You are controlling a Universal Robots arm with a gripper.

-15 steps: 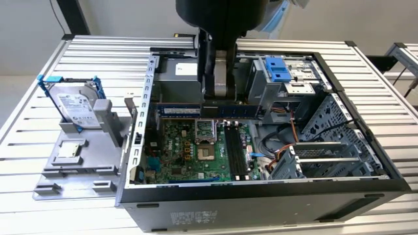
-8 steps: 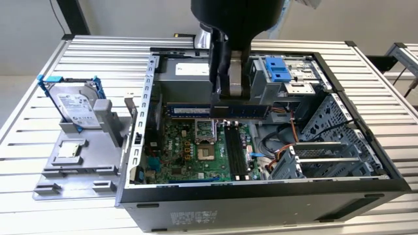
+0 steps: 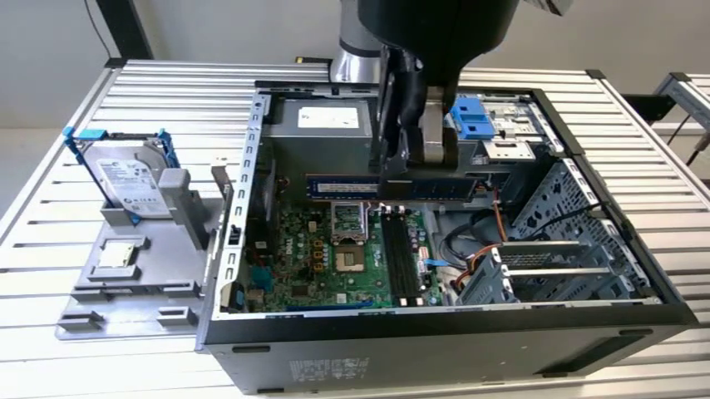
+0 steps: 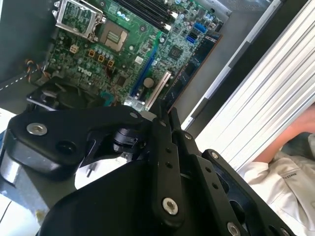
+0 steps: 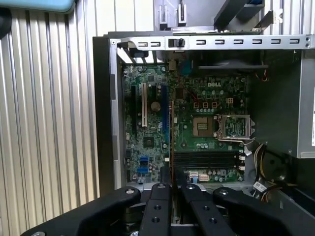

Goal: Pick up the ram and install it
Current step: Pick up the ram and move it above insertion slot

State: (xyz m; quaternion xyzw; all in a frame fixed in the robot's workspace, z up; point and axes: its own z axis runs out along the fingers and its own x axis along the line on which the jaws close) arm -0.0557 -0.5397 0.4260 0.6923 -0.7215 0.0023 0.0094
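In the exterior view the ram [image 3: 344, 187], a long blue circuit-board stick, hangs level inside the open computer case [image 3: 444, 328], above the green motherboard [image 3: 332, 258]. My gripper [image 3: 413, 179] is shut on it near its middle, and the arm comes down from above. The long black slots [image 3: 400, 249] lie below the ram, which is apart from them. In the first wrist view the ram [image 5: 171, 132] shows edge-on as a thin line running out from between my gripper's [image 5: 173, 189] fingers, over the board and beside the black slots [image 5: 206, 160].
A silver hard drive in blue brackets [image 3: 128, 179] stands on a grey fixture [image 3: 133, 274] at the exterior view's left. The grey power supply [image 3: 327, 133], a blue drive bracket [image 3: 471, 116] and cables [image 3: 488, 249] sit inside the case. A person's white sleeve [image 4: 290, 167] is beside the ribbed table [image 3: 66, 208].
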